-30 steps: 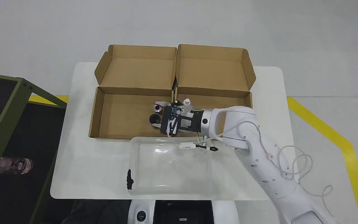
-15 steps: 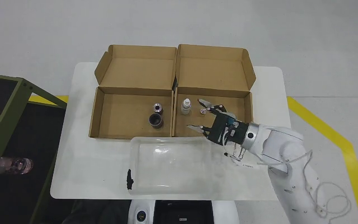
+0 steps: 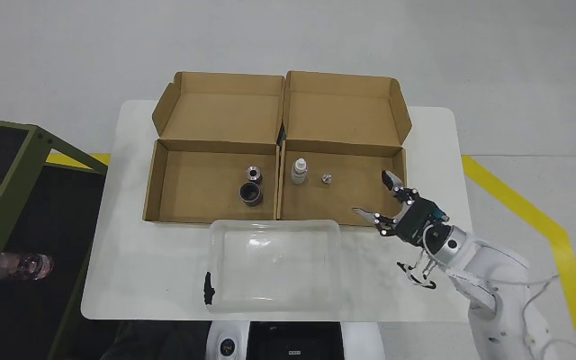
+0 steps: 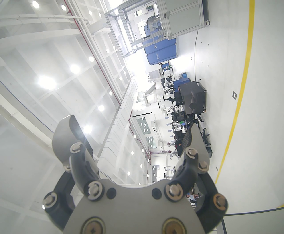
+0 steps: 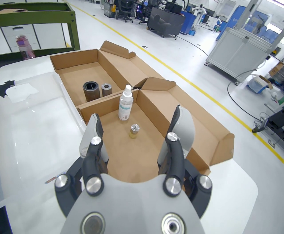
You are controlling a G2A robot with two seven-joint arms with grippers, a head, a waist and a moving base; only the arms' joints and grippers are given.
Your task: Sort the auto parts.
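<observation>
Hovering at near right corner of right cardboard box [image 3: 355, 171], right gripper [image 3: 371, 194] empty, fingers spread wide. Inside that box: white spray bottle [image 3: 299, 170] upright, small metal-capped fitting [image 3: 326, 180] just beside it, not touching. Left cardboard box [image 3: 193, 184] holds dark cylinder [image 3: 250, 193] and smaller metal bushing [image 3: 254, 172], close together, both upright. Clear plastic tray [image 3: 270, 265] on white table [image 3: 126, 234], in front of boxes. Left gripper [image 4: 131, 124] aimed toward hall ceiling, fingers wide apart, holding nothing.

We stand in a large robotics lab: beyond the white table [image 3: 434, 135] lie yellow floor lines [image 3: 531, 214], framed machine enclosures [image 5: 239, 51], office chairs [image 5: 124, 11].
</observation>
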